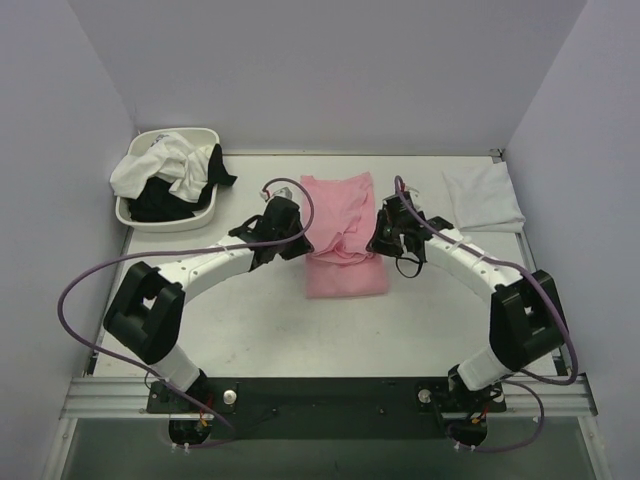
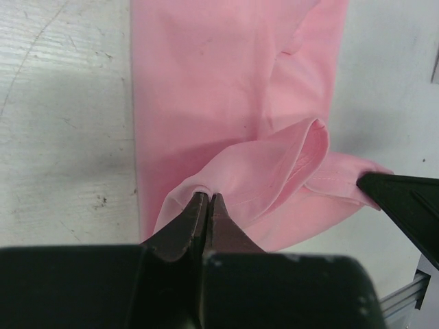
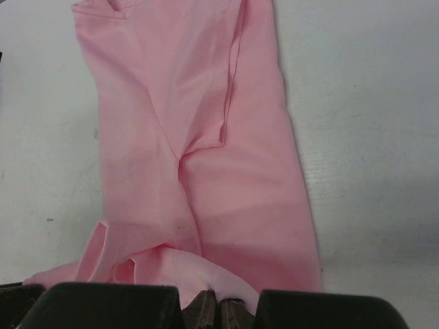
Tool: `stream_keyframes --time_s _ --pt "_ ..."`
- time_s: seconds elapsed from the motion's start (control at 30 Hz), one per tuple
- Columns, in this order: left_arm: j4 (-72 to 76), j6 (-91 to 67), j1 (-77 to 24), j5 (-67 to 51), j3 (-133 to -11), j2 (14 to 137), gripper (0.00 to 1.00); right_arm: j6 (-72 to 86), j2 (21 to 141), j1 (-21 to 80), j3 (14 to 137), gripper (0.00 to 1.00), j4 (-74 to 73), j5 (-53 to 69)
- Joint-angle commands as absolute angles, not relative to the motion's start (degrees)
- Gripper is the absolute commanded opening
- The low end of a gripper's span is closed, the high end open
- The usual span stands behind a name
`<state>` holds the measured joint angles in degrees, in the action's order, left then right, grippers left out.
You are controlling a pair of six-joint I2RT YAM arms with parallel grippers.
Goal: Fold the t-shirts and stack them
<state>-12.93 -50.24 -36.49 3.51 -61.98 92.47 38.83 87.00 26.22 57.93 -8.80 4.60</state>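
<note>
Now the left gripper [image 2: 208,200] and right gripper [image 3: 218,303] each pinch an opposite edge of the pink t-shirt [image 1: 340,205], jaws closed on it.

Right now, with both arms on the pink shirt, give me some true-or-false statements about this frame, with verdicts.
1. The left fingers and right fingers are both shut on the pink t-shirt. True.
2. A folded white t-shirt lies at the table's far right. True.
3. The basin is empty. False: it holds a white shirt and a black shirt.
4. The pink t-shirt rests on the folded white t-shirt. False: they lie apart.
</note>
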Motion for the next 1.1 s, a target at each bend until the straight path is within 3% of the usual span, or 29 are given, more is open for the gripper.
stream_keyframes --time_s 0.0,0.73,0.8,0.83,0.87,0.9,0.93,1.03,1.07 --pt "-10.4 -49.0 -34.5 1.7 -64.8 95.4 0.00 37.7 91.6 25.2 61.4 0.00 -8.3 6.9" --pt "-6.5 -46.1 -29.1 -3.6 -75.5 107.7 0.00 36.7 103.8 21.0 72.0 0.00 -8.5 6.7" --pt "-7.5 -45.7 -28.7 -3.6 -76.5 108.5 0.00 36.6 104.8 20.8 72.6 0.07 -8.7 6.5" --pt "-8.0 -45.6 -28.7 -3.4 -77.2 109.6 0.00 36.6 105.2 20.8 73.3 0.22 -8.8 6.4" --pt "-8.4 -45.5 -28.5 -3.3 -77.6 110.1 0.02 36.5 105.6 20.7 73.7 0.47 -9.1 6.4" --pt "-9.0 -45.2 -28.5 -3.1 -78.3 110.6 0.27 36.2 105.9 20.7 73.9 0.65 -9.1 5.8" --pt "-9.6 -45.0 -28.5 -1.8 -78.7 111.1 0.43 35.9 105.8 20.7 74.1 0.83 -9.1 5.6" --pt "-10.9 -44.1 -28.5 -0.4 -79.6 109.9 0.88 35.3 104.3 20.9 74.3 0.92 -8.8 5.0" --pt "-11.1 -43.8 -28.6 -0.4 -79.6 108.9 0.93 35.0 102.8 21.2 74.0 0.93 -8.6 5.0"
